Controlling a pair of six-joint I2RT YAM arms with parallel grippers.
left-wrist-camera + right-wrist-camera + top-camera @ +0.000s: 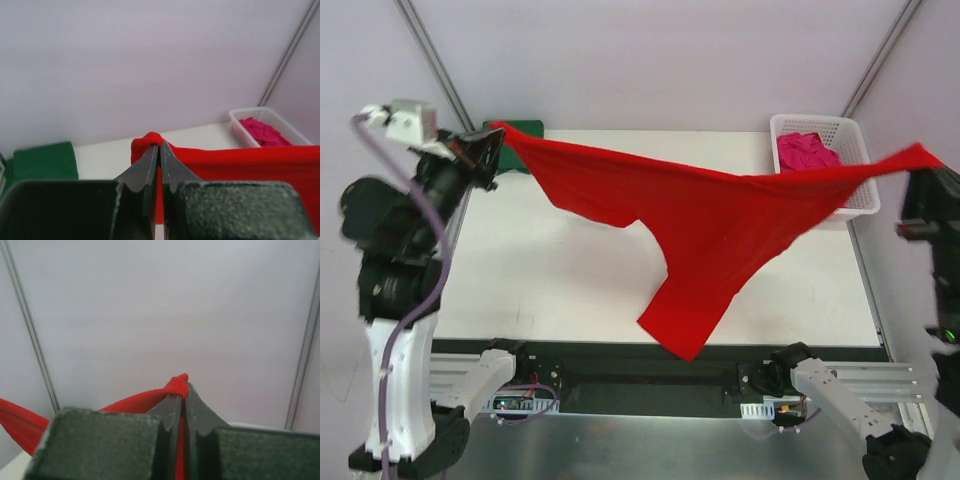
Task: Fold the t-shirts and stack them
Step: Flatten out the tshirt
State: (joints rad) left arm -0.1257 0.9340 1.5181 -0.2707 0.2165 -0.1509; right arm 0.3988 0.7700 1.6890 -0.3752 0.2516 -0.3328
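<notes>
A bright red t-shirt (pixel 710 225) hangs stretched in the air across the table, its lower part drooping toward the near edge. My left gripper (pixel 498 140) is shut on its left corner, high at the far left; in the left wrist view red cloth (pixel 149 141) bulges over the pinched tips (pixel 159 146). At the far right my right gripper (pixel 920 165) is shut on the other corner, and the red cloth (pixel 177 385) pokes out above its tips (pixel 183 387). A dark green t-shirt (pixel 525 130) lies folded at the table's far left corner. A magenta-pink t-shirt (pixel 805 153) sits crumpled in the basket.
The white lattice basket (pixel 855 160) stands at the table's far right corner, partly behind the stretched red cloth. The white table top (pixel 550 280) lies under the hanging shirt. Pale walls with slanted metal poles (pixel 425 50) enclose the back.
</notes>
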